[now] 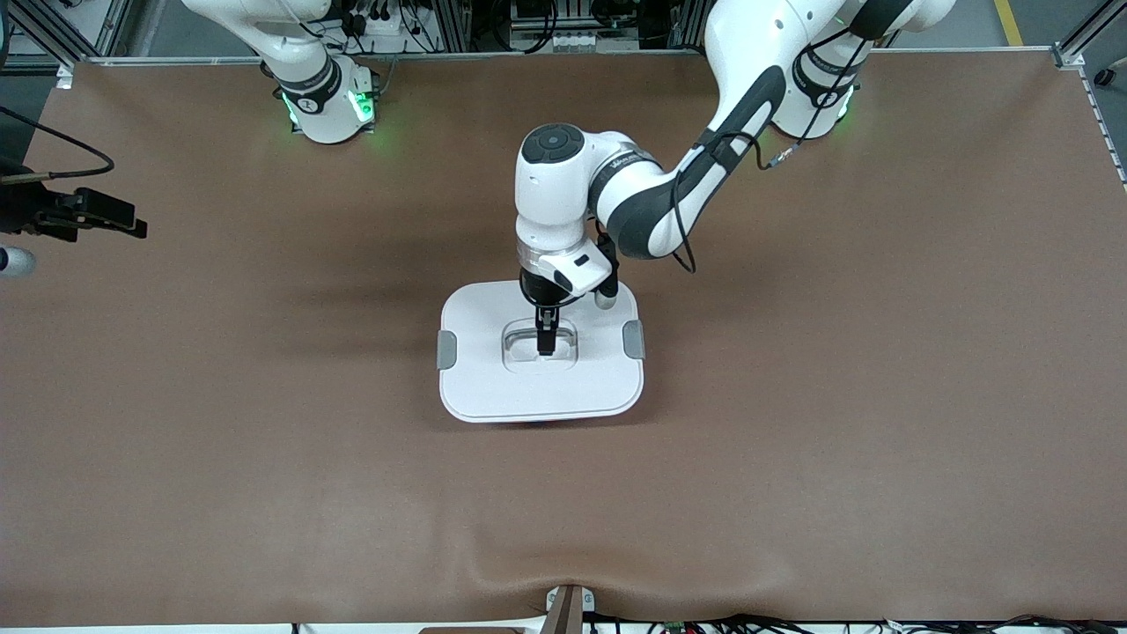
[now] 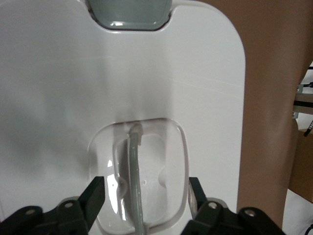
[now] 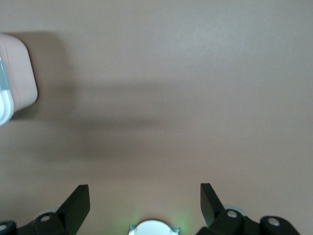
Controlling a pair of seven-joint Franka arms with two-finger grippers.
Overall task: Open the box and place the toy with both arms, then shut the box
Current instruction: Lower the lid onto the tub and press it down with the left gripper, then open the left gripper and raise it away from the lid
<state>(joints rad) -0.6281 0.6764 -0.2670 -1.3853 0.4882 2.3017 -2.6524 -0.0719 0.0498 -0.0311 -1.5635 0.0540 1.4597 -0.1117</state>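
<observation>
Front view has the box sitting mid-desk, well clear of every edge and corner, its flat white lid on and the grey end clips at both short ends; no toy shows in any view. My left gripper is above the lid's recessed handle, and in my left wrist view its fingers stand spread on either side of the thin grey handle bar, not yet pinching it. I judge the lid light, stiff and slick, so that bar is the one sure place to take hold; the smooth top offers nothing. My right gripper waits over bare desk near the right arm's end, fingers apart and empty.
</observation>
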